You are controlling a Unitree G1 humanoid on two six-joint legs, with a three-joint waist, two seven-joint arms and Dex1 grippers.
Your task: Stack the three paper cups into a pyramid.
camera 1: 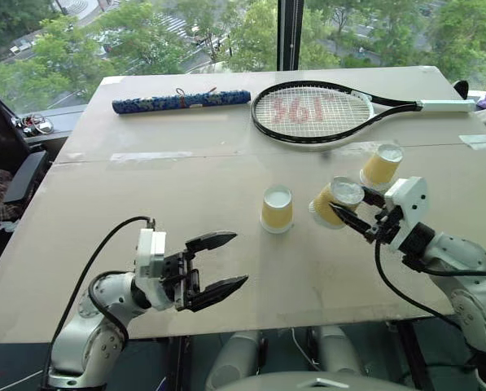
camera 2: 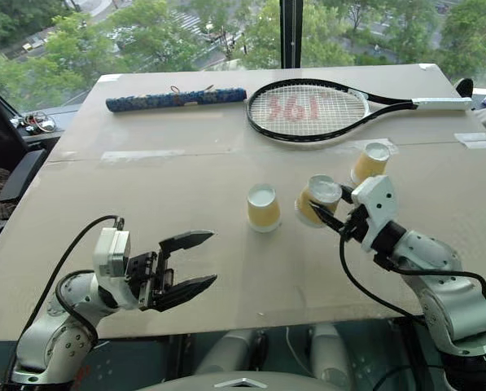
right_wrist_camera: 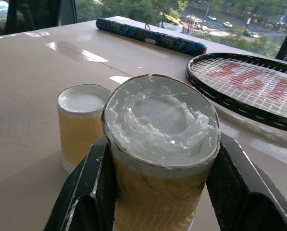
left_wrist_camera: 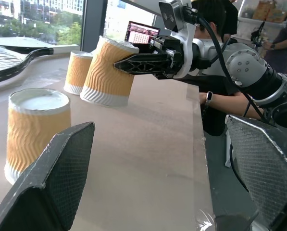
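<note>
Left black two-fingered gripper (camera 1: 218,262), lower left, is spread and empty. Right gripper (camera 1: 346,213), centre right, clasps a tilted yellow ribbed paper cup (camera 1: 334,203) off the table.

Bare table (camera 1: 145,195) lies open left of the standing cup (camera 1: 277,208); right of it, the held cup (camera 1: 334,202), far cup (camera 1: 382,164) and racket (camera 1: 312,112) crowd passage.

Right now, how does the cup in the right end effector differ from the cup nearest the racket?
The gripped cup is tilted and pinched in the right end effector; the cup nearest the racket stands free, untouched. The gripped cup sits closer to the middle cup. Both are upside down, yellow ribbed, white-based.
</note>
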